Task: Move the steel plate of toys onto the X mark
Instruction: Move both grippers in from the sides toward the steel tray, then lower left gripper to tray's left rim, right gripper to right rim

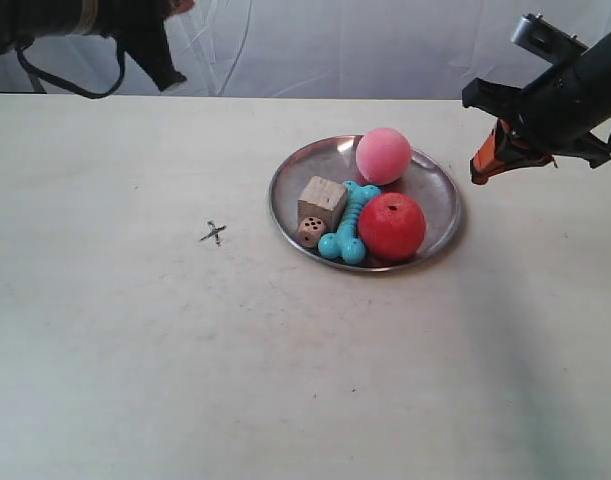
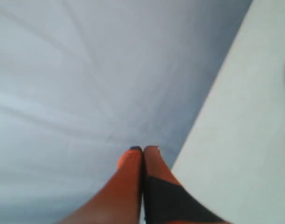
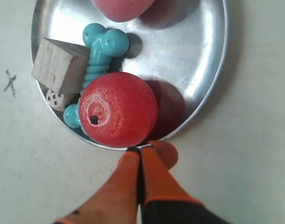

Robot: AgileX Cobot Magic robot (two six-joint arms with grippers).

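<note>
Five toys (image 1: 350, 222), two of them balls (image 1: 383, 156), were seen in one plate (image 1: 437, 188), set near the single X (image 1: 214, 233) but apart from it. The left gripper (image 2: 142, 150) and right gripper (image 3: 140, 150) were closed tight, empty.

The bench (image 1: 135, 350) is a broad, flat, matte cream surface that fills most of the exterior view, marked with faint scuffs and a few small dark specks. Behind its straight far edge hangs a white cloth (image 1: 335, 50), creased, with soft folds running at a slant. The light is soft and even, and shadows are weak. The bench turns slightly greyer toward that view's right. In the left wrist view the cloth looks bluish-grey.
</note>
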